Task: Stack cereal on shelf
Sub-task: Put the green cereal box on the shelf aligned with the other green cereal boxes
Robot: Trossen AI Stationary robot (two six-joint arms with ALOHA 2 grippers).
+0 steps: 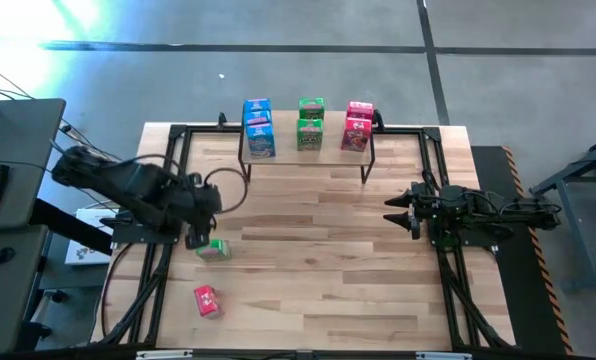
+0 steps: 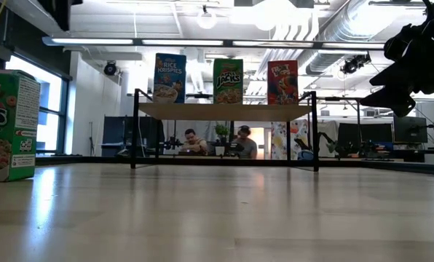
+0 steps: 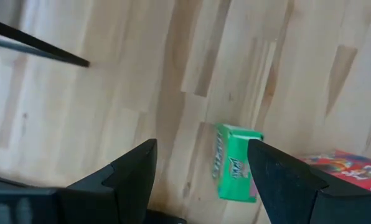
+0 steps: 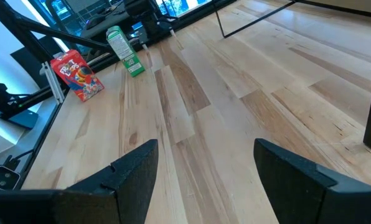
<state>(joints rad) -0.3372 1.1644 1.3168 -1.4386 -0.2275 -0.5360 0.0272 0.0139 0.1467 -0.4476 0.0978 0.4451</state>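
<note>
A green rectangular cardboard cereal box (image 2: pixel 9 124) is seen closest to the low camera, upright on the light wooden surface (image 1: pixel 308 260). The left tool (image 1: pixel 197 238) is held just above it, fingers parted, nothing gripped. A red cardboard cereal box (image 1: pixel 207 300) lies nearby. Blue, green and red boxes are stacked on the low wooden-topped shelf (image 2: pixel 224 111). The right tool (image 1: pixel 403 210) is held open and empty.
</note>
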